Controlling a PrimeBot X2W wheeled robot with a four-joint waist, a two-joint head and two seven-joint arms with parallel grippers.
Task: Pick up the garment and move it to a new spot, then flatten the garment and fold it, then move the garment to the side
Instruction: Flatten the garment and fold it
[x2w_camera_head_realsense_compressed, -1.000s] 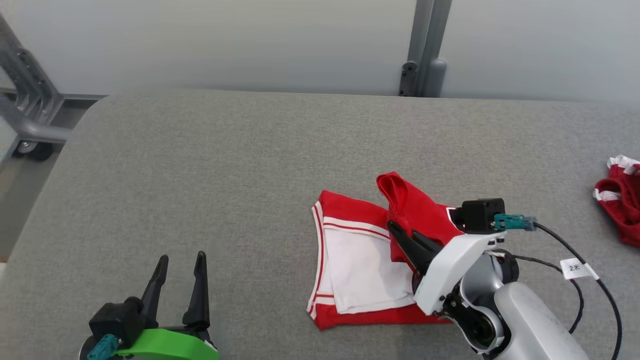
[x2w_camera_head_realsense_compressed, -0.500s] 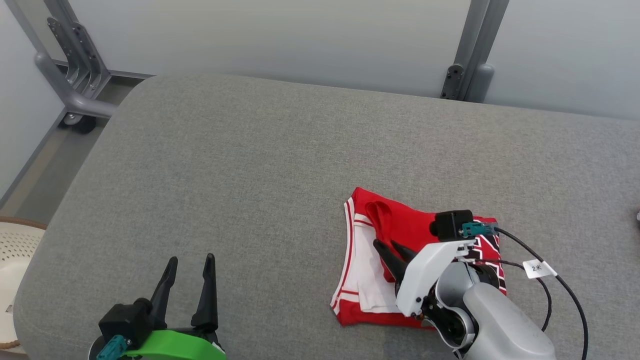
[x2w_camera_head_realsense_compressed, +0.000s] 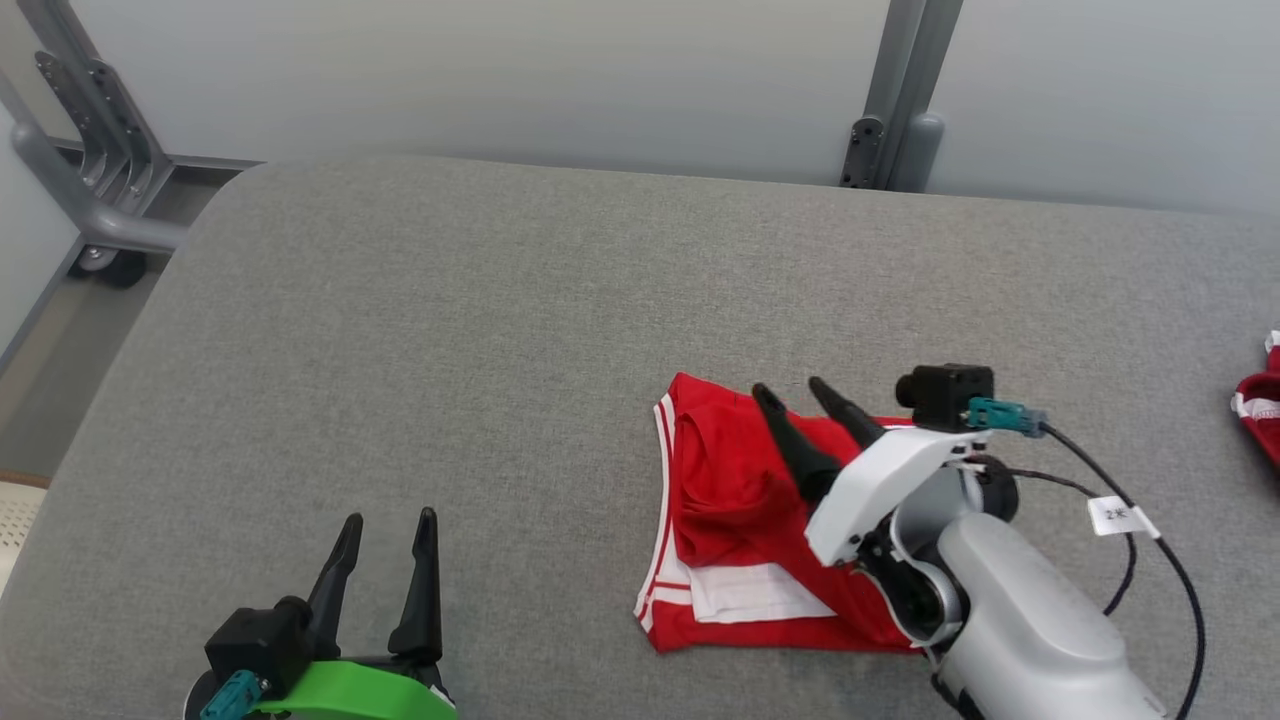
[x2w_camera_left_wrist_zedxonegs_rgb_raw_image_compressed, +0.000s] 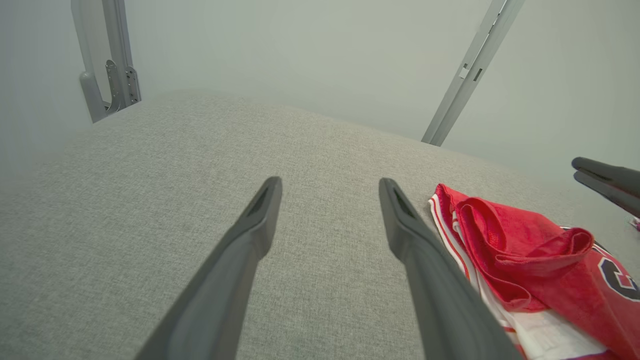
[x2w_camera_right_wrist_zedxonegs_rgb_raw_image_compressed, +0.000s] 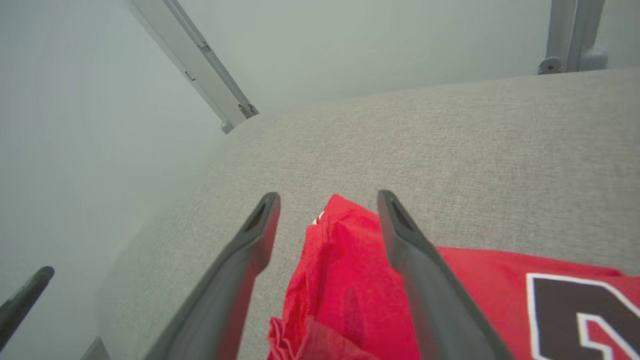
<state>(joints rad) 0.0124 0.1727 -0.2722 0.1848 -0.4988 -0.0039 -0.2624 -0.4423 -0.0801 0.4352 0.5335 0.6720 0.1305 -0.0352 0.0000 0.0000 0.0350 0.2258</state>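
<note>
Dark-fingered right claw (x2w_camera_head_realsense_compressed: 786, 385), white arm (x2w_camera_head_realsense_compressed: 1010, 610), green left wrist (x2w_camera_head_realsense_compressed: 345, 695)

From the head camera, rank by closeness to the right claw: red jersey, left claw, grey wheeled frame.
1. red jersey, just under the open right gripper.
2. left gripper, lower left.
3. grey wheeled frame, far upper left, beyond the table.

I see a grey pad (x2w_camera_head_realsense_compressed: 450, 350) below a pale wall (x2w_camera_head_realsense_compressed: 500, 70), a metal post (x2w_camera_head_realsense_compressed: 900, 90) behind, a wheeled frame (x2w_camera_head_realsense_compressed: 50, 180) at left, and a red cloth (x2w_camera_head_realsense_compressed: 1266, 425) far right.
</note>
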